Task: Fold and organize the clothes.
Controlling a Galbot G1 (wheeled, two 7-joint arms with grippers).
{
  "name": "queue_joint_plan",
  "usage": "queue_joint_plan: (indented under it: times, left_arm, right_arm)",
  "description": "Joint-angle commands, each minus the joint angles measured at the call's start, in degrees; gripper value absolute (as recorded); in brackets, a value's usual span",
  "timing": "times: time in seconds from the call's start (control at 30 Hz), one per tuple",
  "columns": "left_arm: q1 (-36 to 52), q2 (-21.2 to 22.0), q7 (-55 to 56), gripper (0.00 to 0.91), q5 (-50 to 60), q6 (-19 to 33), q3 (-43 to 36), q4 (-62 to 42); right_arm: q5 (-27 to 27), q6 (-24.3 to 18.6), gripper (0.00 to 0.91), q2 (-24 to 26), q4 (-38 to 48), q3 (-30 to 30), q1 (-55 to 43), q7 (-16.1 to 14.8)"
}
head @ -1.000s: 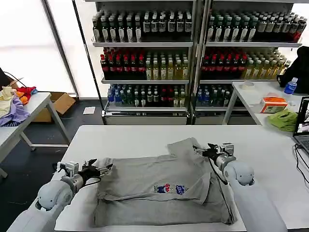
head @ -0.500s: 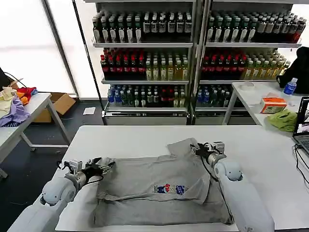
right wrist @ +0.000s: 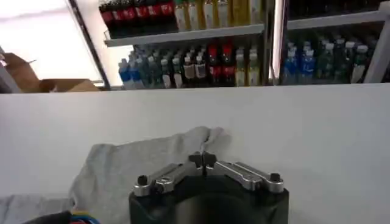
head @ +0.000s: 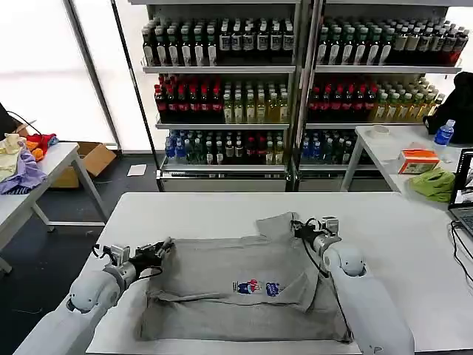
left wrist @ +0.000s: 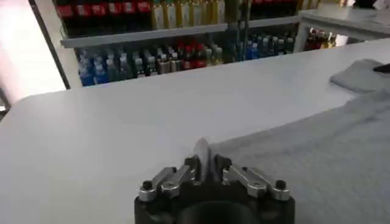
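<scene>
A grey short-sleeved shirt (head: pixel 222 296) with a small multicoloured chest print (head: pixel 253 287) lies partly folded on the white table (head: pixel 207 211). My left gripper (head: pixel 164 249) is at the shirt's left edge, shut on a pinch of grey cloth. In the left wrist view that cloth stands up between the left gripper's (left wrist: pixel 205 163) fingers, and the shirt (left wrist: pixel 317 158) spreads away from them. My right gripper (head: pixel 298 228) is at the far right corner, shut on the sleeve fold there. In the right wrist view the right gripper (right wrist: pixel 202 159) nips the edge of the grey shirt (right wrist: pixel 140 164).
Shelves of bottles (head: pixel 222 81) stand behind the table. A side table (head: pixel 29 177) on the left holds a heap of coloured cloth. On the right a second table (head: pixel 399 151) carries an orange box, a green cloth and a blue bottle. A laptop (head: pixel 464 194) sits at the right edge.
Both grippers have drawn inward: the left one right and away from me, the right one left. The shirt has shifted slightly left and away from me.
</scene>
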State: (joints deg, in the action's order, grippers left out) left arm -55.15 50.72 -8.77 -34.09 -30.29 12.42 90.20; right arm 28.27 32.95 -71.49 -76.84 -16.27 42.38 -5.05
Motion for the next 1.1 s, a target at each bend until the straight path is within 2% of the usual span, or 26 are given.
queue_joint_plan:
  times: [0.03,0.3,0.53,0.63,0.8,0.97,1.1]
  left_arm:
    - [4.8,0.1,0.0,0.010,-0.4,0.8,-3.7,-2.1]
    - [3.7,-1.7,1.5,0.010,-5.1,0.9,-1.1,2.0]
    - [-0.3,-3.2,2.1,0.010,-6.6,2.5,3.6,8.2]
    - [-3.1,-3.7,2.7,0.010,-7.0,2.8,5.8,11.5]
    - [-9.9,-4.5,4.0,0.010,-6.9,3.3,9.9,18.3]
    - [-17.0,-4.1,5.3,0.010,-6.1,3.2,14.4,24.9]
    - [-21.3,-4.0,6.5,0.010,-5.9,2.8,17.5,28.0]
  right_arm:
    - [2.6,0.1,0.000,-0.1,-1.2,-1.0,0.5,0.5]
    - [11.0,-0.1,0.000,0.8,-7.6,-4.5,1.8,1.6]
    - [14.6,0.2,0.000,3.0,-17.1,-7.6,5.4,2.7]
    - [16.4,0.2,0.000,4.2,-22.5,-9.4,9.0,3.1]
    - [16.4,0.2,0.000,5.5,-30.2,-12.5,17.2,4.2]
    - [18.4,0.2,0.000,5.4,-39.2,-17.9,26.7,5.2]
    - [17.9,0.2,0.000,4.9,-44.0,-20.1,33.8,5.0]
